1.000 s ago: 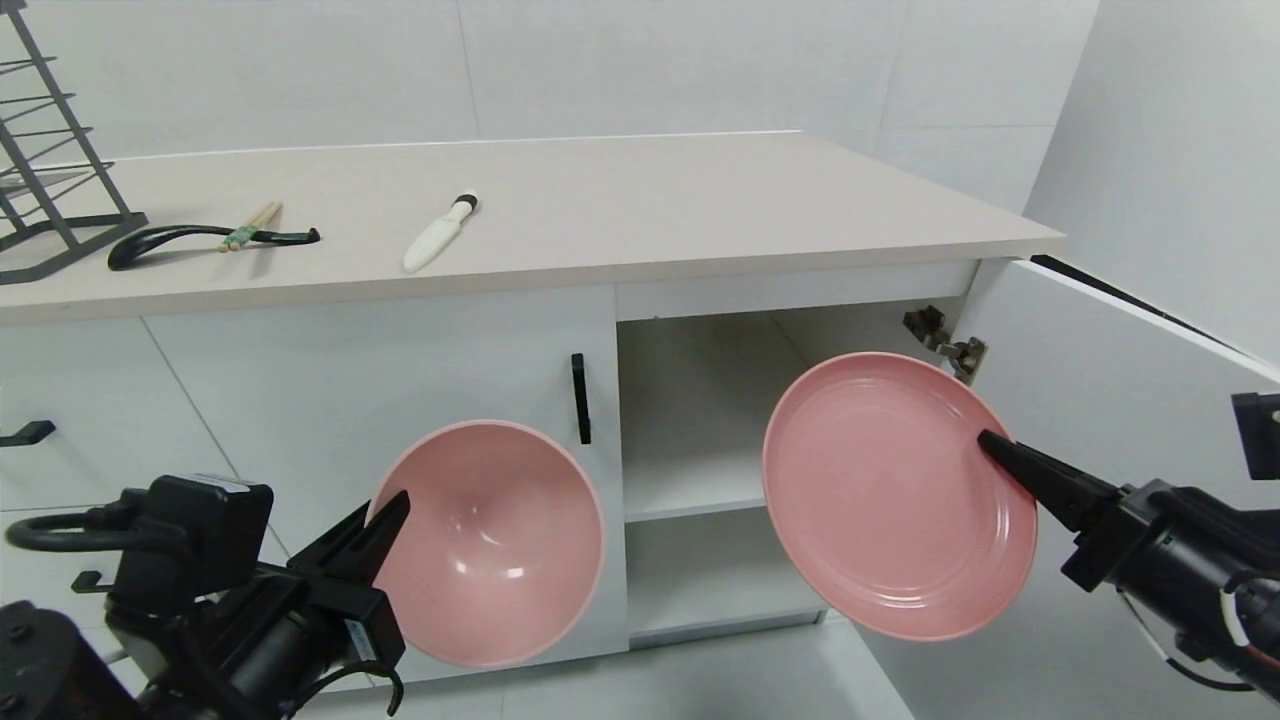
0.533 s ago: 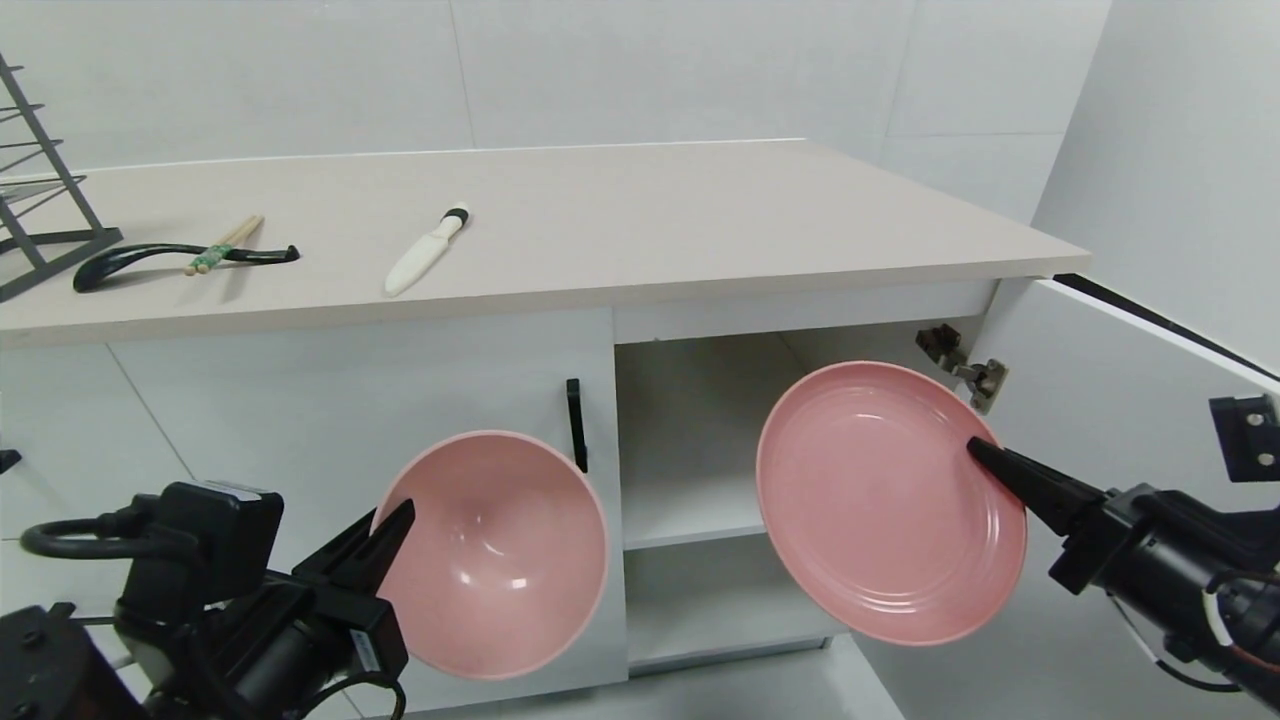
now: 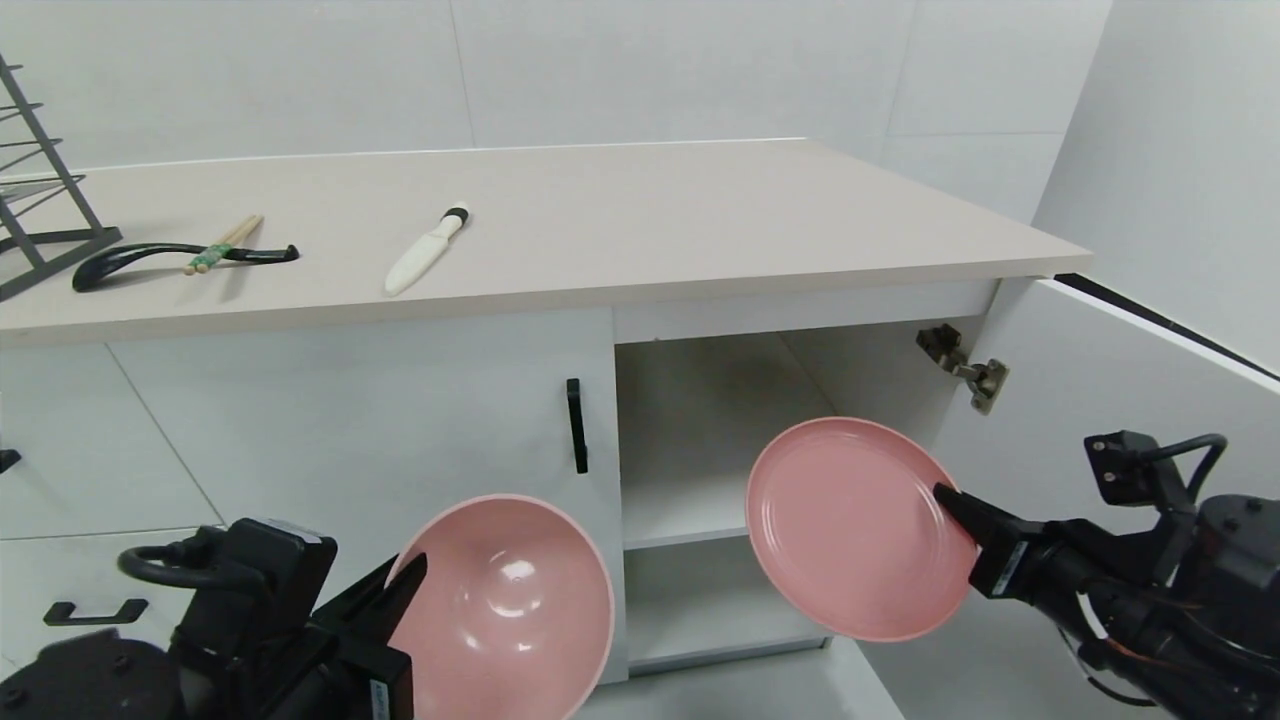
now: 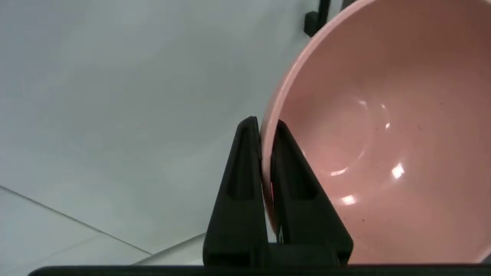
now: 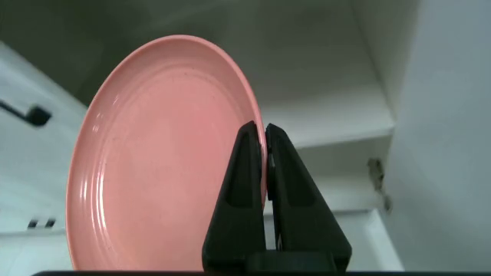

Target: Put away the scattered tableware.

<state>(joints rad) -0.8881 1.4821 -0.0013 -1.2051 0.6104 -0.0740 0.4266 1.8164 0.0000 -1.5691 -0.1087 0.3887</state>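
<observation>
A pale table (image 3: 700, 210) runs along a white tiled wall. Under its right end a cabinet (image 3: 690, 400) stands open, with 1 shelf (image 3: 680, 512) inside. On the table a white knife (image 3: 425, 252) lies lengthwise front to back, its black-banded end pointing away. A black spoon (image 3: 140, 250) lies left to right, with chopsticks (image 3: 222, 245) slanting across it. The left gripper (image 3: 410, 578) is clenched on the rim of a pink bowl (image 3: 520, 620), whose hollow faces the head camera. The right gripper (image 3: 942, 492) pinches a pink plate (image 3: 850, 530), held nearly on edge before the open cabinet.

Glossy pink plastic bowl (image 3: 515, 600) and plate (image 3: 850, 525); matt countertop (image 3: 650, 210)
</observation>
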